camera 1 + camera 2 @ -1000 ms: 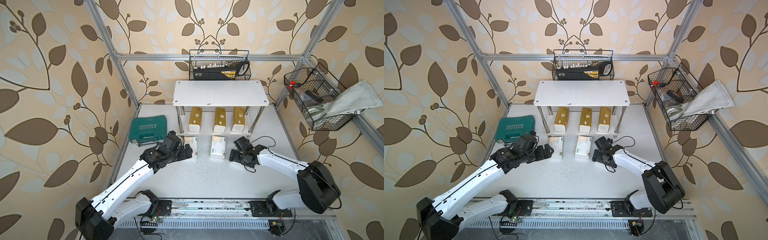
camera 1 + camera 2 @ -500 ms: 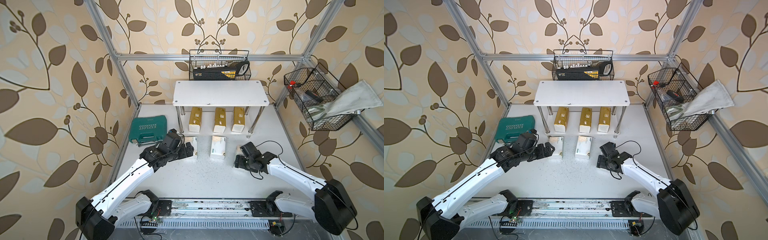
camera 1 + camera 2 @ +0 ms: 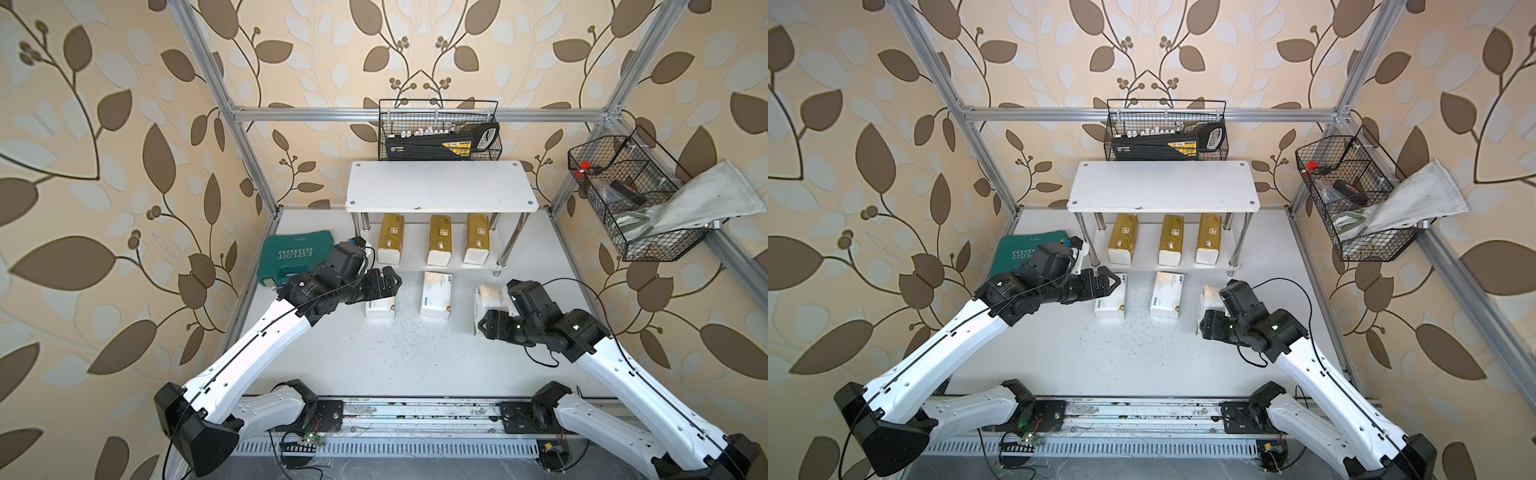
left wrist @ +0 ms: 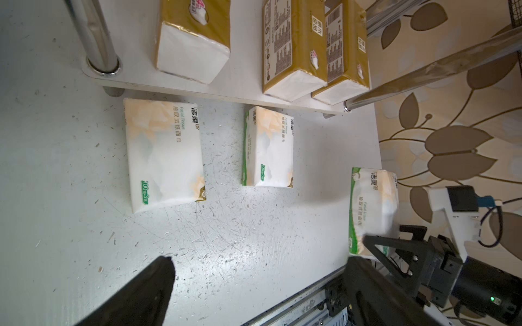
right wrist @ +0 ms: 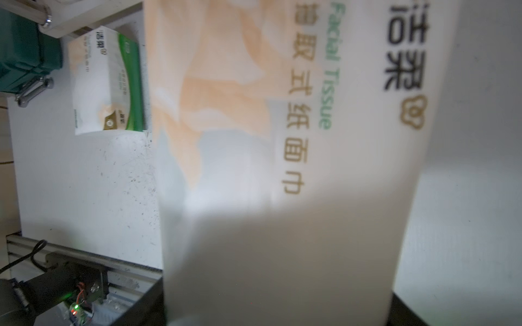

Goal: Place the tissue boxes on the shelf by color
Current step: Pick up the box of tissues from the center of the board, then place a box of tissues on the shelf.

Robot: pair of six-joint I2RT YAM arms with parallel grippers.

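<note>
The right gripper (image 3: 485,326) clasps the right-hand white tissue pack (image 3: 489,296), tilted, in front of the shelf's (image 3: 440,187) right leg. The left gripper (image 3: 392,281) hangs, fingers spread wide, over the left-hand white pack (image 3: 380,309) before the shelf. The middle white pack (image 3: 435,295) lies between them. The gold packs (image 3: 440,241) sit on the shelf's lower board.

Right pincer (image 3: 482,327) narrower around white pack (image 3: 488,296)

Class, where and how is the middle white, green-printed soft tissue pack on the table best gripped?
Grip the middle white, green-printed soft tissue pack across its narrow width at mid-length, probably coming straight down from above: it lies flat on its broad face, with both long sides clear.
</note>
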